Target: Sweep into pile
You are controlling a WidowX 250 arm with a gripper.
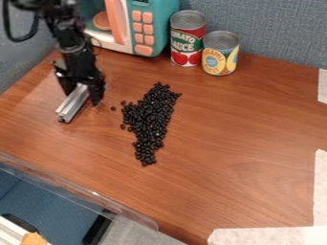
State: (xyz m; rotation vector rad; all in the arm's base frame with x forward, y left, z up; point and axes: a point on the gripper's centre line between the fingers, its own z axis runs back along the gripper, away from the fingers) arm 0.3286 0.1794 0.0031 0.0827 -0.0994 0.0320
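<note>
One black gripper (81, 91) was closed on one silver bar (73, 102), over the left part of the brown table (243, 143); one pile of little black beans (150, 119), too many to count, lay near the middle; two cans stood behind, one red can (187, 40) and one yellow can (220, 55), with pictures and words on both labels; one toy microwave (156, 24) stood beside them

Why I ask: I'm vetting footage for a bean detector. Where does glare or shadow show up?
In the camera view, light on the tabletop is soft, without harsh shadows; bright highlights streak the metal bar and the clear edging; the black beans carry tiny glints, but merge darkly mid-pile.
</note>
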